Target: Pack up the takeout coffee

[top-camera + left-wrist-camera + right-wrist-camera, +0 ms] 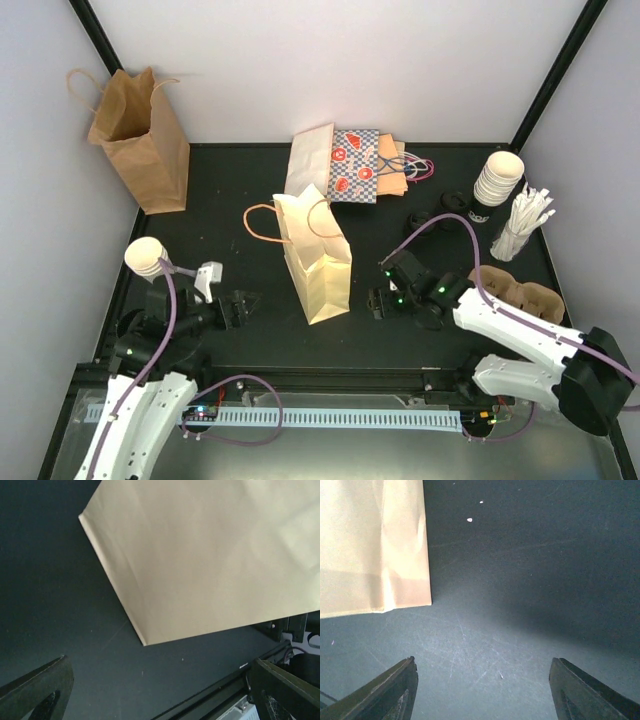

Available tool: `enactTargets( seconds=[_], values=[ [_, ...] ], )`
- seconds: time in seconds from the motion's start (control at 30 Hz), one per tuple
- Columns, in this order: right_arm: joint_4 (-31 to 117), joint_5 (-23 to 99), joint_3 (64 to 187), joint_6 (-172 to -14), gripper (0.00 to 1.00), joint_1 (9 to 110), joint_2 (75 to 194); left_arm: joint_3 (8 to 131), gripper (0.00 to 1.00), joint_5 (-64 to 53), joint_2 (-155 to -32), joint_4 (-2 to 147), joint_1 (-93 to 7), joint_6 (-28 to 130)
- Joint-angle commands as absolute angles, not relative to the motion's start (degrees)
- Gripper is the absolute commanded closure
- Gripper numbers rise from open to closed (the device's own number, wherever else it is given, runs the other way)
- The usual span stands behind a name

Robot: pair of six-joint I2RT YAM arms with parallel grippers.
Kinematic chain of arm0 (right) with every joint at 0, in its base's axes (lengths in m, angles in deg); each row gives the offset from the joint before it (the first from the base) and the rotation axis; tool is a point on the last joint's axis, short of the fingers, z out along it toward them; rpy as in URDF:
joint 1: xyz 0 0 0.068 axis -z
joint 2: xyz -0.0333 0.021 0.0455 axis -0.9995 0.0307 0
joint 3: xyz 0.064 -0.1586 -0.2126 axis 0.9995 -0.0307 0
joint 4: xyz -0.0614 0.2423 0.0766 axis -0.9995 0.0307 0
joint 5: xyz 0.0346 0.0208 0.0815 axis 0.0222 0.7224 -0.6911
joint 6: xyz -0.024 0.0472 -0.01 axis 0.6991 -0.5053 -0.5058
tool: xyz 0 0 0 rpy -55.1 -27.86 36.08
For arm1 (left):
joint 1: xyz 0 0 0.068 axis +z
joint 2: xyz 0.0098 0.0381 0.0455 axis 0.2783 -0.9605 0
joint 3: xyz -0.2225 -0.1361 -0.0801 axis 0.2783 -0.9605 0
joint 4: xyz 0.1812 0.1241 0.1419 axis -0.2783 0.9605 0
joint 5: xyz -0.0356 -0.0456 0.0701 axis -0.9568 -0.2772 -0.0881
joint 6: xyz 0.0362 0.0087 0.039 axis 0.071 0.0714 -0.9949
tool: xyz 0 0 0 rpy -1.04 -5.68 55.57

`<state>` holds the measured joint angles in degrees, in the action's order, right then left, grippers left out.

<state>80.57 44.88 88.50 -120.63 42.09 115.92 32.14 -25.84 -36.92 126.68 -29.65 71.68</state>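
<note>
From above, the left claw (232, 306) and right claw (384, 288) both gape empty, flanking the cream bag (318, 262). White cups (147, 256) stand behind the left claw; a cup stack (498, 180) stands far beyond the right claw. Left wrist: the bag (210, 555) lies just ahead. Right wrist: the bag's corner (370, 545) lies ahead-left, on the dark surface (530, 580).

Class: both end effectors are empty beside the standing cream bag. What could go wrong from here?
1. The cream bag stands free between the open left end effector and right end effector; a nudge might tip it.
2. The cup stack sits close to the white sticks; reaching in may scatter them.
</note>
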Motion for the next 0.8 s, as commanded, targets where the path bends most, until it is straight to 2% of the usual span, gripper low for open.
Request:
enactTargets(
  seconds=[0.0, 0.23, 0.43, 0.5, 0.53, 0.67, 0.7, 0.77],
  values=[
    [72.9, 42.9, 86.4, -123.0, 0.26, 42.4, 117.4, 26.4, 0.02, -30.8, -33.8, 121.2, -29.4, 76.0],
    [66.5, 40.0, 83.2, -125.1, 0.33, 43.8, 120.3, 19.1, 0.02, -32.0, -33.0, 114.4, -29.7, 77.6],
    [64.0, 38.1, 81.3, -124.5, 0.76, 47.2, 121.4, 16.5, 0.02, -32.3, -35.0, 110.6, -30.6, 78.0],
    [63.6, 38.1, 81.6, -124.1, 0.85, 47.7, 122.2, 15.8, 0.02, -32.2, -35.8, 109.2, -31.0, 78.3],
    [63.3, 37.8, 81.8, -124.0, 0.89, 47.9, 122.9, 15.6, 0.02, -32.2, -36.3, 108.5, -31.3, 78.4],
    [60.5, 34.3, 81.9, -123.8, 0.91, 48.0, 126.4, 15.0, 0.02, -32.1, -37.9, 106.6, -32.4, 79.0],
    [59.4, 33.1, 81.6, -123.9, 0.95, 48.0, 127.2, 14.9, 0.02, -32.0, -38.1, 106.4, -32.7, 79.0],
    [57.5, 30.9, 81.2, -124.5, 0.97, 48.0, 129.1, 14.7, 0.02, -31.5, -38.4, 106.2, -33.2, 79.2]
  ],
)
